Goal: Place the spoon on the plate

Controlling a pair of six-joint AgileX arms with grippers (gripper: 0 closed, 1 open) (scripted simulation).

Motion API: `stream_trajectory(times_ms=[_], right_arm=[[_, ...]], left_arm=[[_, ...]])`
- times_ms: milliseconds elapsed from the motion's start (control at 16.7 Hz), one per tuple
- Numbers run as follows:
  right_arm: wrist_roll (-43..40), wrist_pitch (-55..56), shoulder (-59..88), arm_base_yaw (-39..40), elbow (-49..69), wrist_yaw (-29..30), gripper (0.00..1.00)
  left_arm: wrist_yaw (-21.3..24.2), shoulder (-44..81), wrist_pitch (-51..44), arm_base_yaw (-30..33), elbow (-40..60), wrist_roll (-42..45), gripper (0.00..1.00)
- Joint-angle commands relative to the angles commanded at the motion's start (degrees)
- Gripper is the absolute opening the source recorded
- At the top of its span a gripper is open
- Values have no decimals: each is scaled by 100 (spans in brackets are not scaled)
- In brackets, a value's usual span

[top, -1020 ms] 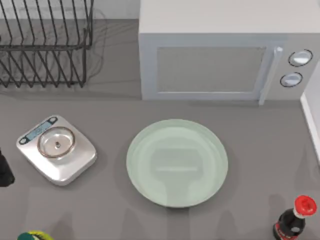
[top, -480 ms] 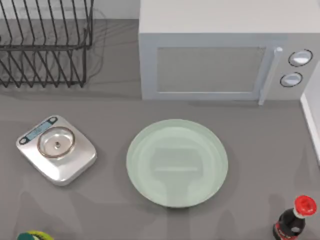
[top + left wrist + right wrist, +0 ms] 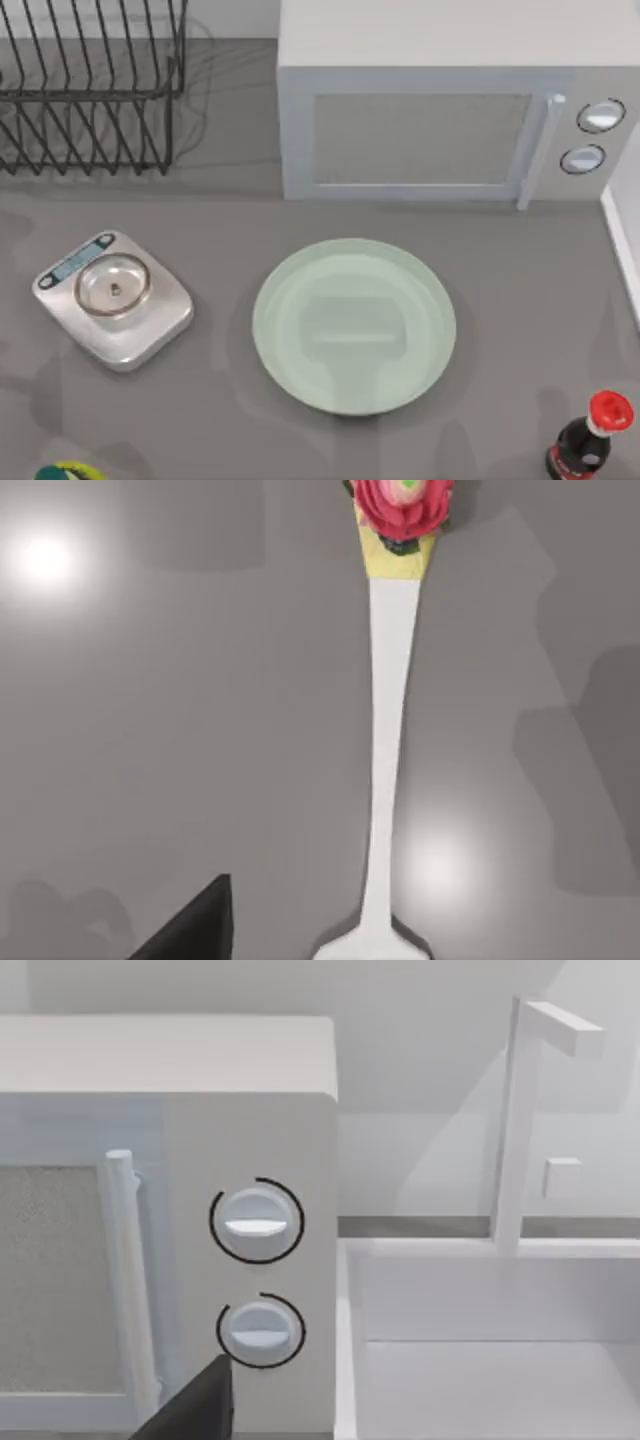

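The spoon [image 3: 386, 730] lies flat on the grey table in the left wrist view. It has a thin white handle, a red flower-like ornament [image 3: 403, 504] at the handle's end, and only the start of its bowl in frame. A dark part of my left gripper [image 3: 190, 935] hangs above the table beside the bowl end, apart from the handle. The pale green plate [image 3: 355, 325] sits at the table's middle in the top view with nothing on it. In the right wrist view a dark part of my right gripper [image 3: 195, 1410] faces the microwave's knobs.
A silver scale [image 3: 113, 298] stands left of the plate and a wire dish rack [image 3: 90, 90] at the back left. The microwave [image 3: 430, 110] fills the back. A red-capped dark bottle [image 3: 590, 440] is at the front right, a yellow-green object [image 3: 65, 470] at the front left, and a white sink [image 3: 490, 1340] at the right.
A dark piece of my left arm at the top view's left edge one second ago has gone out of frame. Shadows at the front left have shifted.
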State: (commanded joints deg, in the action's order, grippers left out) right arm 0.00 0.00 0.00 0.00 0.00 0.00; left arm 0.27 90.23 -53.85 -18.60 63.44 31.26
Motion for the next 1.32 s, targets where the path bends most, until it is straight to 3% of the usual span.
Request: stream_trajectory(times_ms=[300, 720, 1320], right_arm=[[0, 0, 0, 0, 0, 0, 100], [0, 0, 0, 0, 0, 0, 100], [0, 0, 0, 0, 0, 0, 100]], left_arm=[[-7, 1119, -637, -250, 904, 408, 100], [-9, 1192, -649, -241, 941, 429, 100], [-3, 2158, 1465, -276, -206, 460, 100]])
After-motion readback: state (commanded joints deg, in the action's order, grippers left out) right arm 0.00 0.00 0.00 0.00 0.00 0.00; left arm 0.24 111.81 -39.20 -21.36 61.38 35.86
